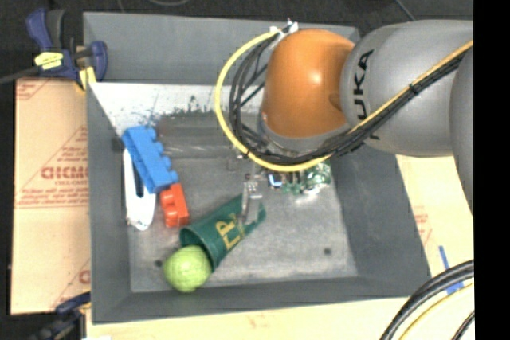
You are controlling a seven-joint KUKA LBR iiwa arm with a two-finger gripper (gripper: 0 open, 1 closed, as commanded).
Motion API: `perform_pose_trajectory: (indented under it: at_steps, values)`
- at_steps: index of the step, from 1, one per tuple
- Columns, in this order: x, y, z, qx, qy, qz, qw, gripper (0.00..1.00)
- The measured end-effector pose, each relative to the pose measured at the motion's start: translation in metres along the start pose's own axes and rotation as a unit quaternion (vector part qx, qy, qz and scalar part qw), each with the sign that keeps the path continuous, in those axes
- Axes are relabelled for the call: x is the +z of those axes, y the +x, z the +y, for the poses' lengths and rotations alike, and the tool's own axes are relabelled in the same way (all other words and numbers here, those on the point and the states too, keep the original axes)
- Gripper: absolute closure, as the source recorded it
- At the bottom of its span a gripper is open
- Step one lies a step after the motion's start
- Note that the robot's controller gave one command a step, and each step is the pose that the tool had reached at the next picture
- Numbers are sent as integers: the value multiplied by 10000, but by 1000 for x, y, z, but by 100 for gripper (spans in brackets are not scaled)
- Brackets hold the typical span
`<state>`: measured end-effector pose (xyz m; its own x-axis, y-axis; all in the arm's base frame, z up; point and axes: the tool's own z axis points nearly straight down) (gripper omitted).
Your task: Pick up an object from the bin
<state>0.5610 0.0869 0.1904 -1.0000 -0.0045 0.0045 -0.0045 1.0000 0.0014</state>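
Arm enters from the right; its orange wrist cover [307, 84] and looped cables hide most of the bin's [107, 195] back and middle floor. End effector [253, 205] hangs low below the cover, a thin metal part at the narrow closed end of a dark green cup [219, 235]. How far it is open cannot be told from this angle, nor whether it touches or grips the cup. The cup lies on its side in the front-left part of the bin, yellow print facing up, mouth towards the front-left corner. A yellow-green ball [187, 268] sits right at the mouth, touching or just inside the rim; which one is unclear. An orange-red block [174, 205] lies just behind the cup, with a blue studded block [149, 158] behind it, lying partly over a white oblong object [137, 199] whose kind is hard to make out. A small green and white item [309, 179] peeks out under the wrist, mostly covered, not identifiable
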Motion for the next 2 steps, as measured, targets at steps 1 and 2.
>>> perform_pose_trajectory:
  at_steps: [1, 2]
  values:
    - [-4, -1, 0, 12, -2, -31, 10000, 0]
    - [54, -7, -8, -778, 12, -48, 9970, 0]
